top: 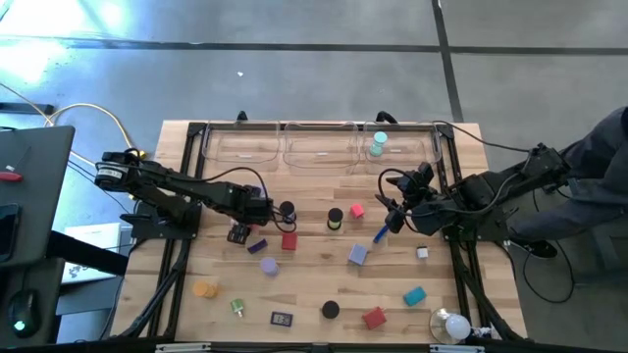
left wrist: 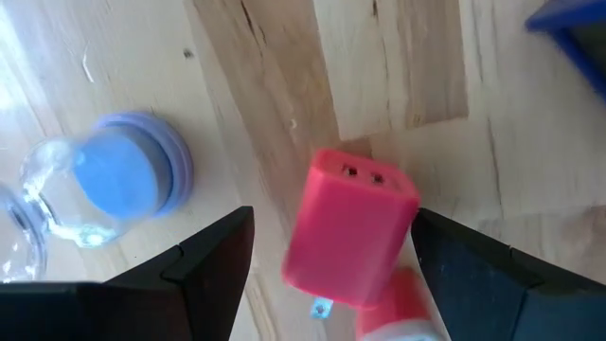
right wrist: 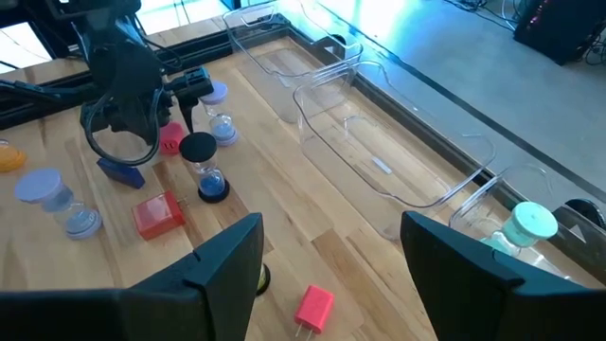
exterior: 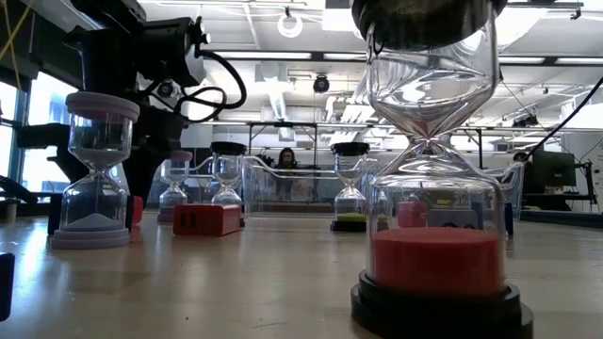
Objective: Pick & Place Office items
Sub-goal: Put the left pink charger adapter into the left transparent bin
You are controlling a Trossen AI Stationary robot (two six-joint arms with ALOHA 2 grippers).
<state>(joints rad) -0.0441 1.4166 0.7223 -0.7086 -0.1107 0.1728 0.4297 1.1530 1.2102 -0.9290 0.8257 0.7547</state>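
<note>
The office items lie scattered over the wooden table: a red block (top: pixel 288 241), a pink block (top: pixel 357 210), a lavender block (top: pixel 358 254), a blue stick (top: pixel 381 233), a black-capped hourglass (top: pixel 287 210) and others. My left gripper (top: pixel 267 209) is open, low over the table left of centre. In its wrist view the left gripper (left wrist: pixel 333 216) has a pink block (left wrist: pixel 350 227) between its fingers and a lilac-capped hourglass (left wrist: pixel 123 180) beside it. My right gripper (top: pixel 394 214) is open and hangs above the blue stick; the right gripper (right wrist: pixel 331 227) touches nothing. My left gripper comes down from above with one open finger on each side of the pink block. The block's end (left wrist: pixel 402 194) lies close to one finger (left wrist: pixel 445 246). I cannot tell whether they touch. The block looks tilted, with its lower part on the table.
Three clear trays (top: pixel 319 147) stand along the far edge; the right one holds a teal-capped hourglass (top: pixel 378 144). A white bulb (top: pixel 451 326) sits at the near right corner. Near the front lie a teal block (top: pixel 414 295), a red block (top: pixel 374 317) and an orange piece (top: pixel 204 289).
</note>
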